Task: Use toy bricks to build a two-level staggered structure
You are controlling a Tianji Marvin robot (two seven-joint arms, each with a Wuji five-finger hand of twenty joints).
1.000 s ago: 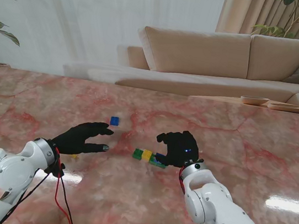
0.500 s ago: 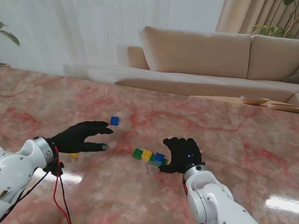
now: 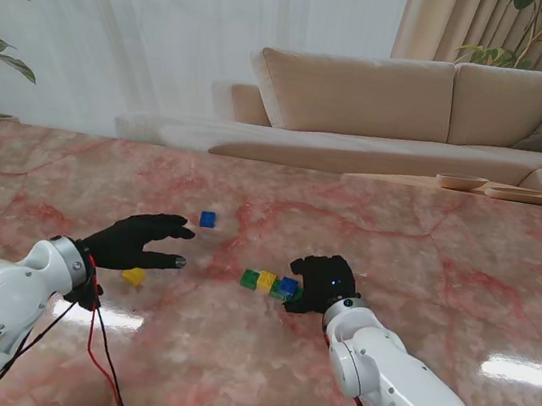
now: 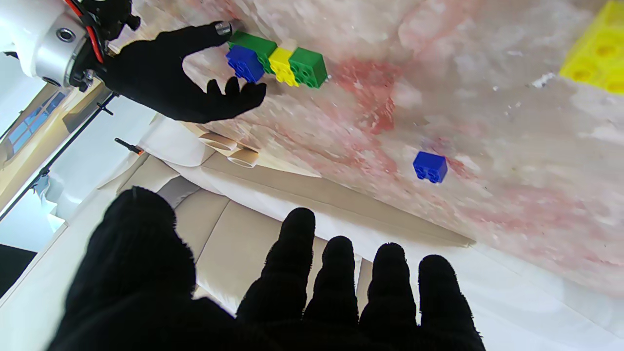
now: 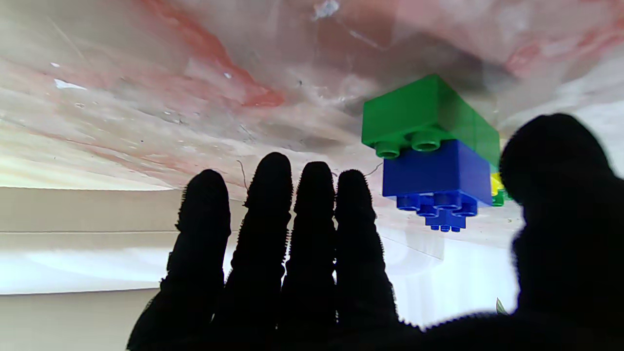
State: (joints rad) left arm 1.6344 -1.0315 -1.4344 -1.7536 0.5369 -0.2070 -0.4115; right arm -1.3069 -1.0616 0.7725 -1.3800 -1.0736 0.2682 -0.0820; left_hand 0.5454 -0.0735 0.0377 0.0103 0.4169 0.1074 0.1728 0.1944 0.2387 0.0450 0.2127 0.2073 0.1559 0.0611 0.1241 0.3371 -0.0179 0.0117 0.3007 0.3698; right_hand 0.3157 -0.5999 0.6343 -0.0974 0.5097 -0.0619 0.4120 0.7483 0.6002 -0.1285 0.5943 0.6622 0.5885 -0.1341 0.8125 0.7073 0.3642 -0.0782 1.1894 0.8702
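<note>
Near the middle of the marble table (image 3: 465,261) sits the brick row: green brick (image 3: 250,279), yellow brick (image 3: 266,281), then a blue brick (image 3: 285,288) stacked on a second green one at the right end. Right hand (image 3: 318,282) is just beside that end, four fingers (image 5: 273,209) side by side, thumb apart from them, gripping nothing; from the left wrist view a fingertip looks to touch the end brick. Left hand (image 3: 135,239) hovers well to the left, fingers spread, holding nothing. A loose yellow brick (image 3: 134,276) lies just nearer to me than that hand; a single blue brick (image 3: 208,219) sits farther away, with bare marble on every side.
</note>
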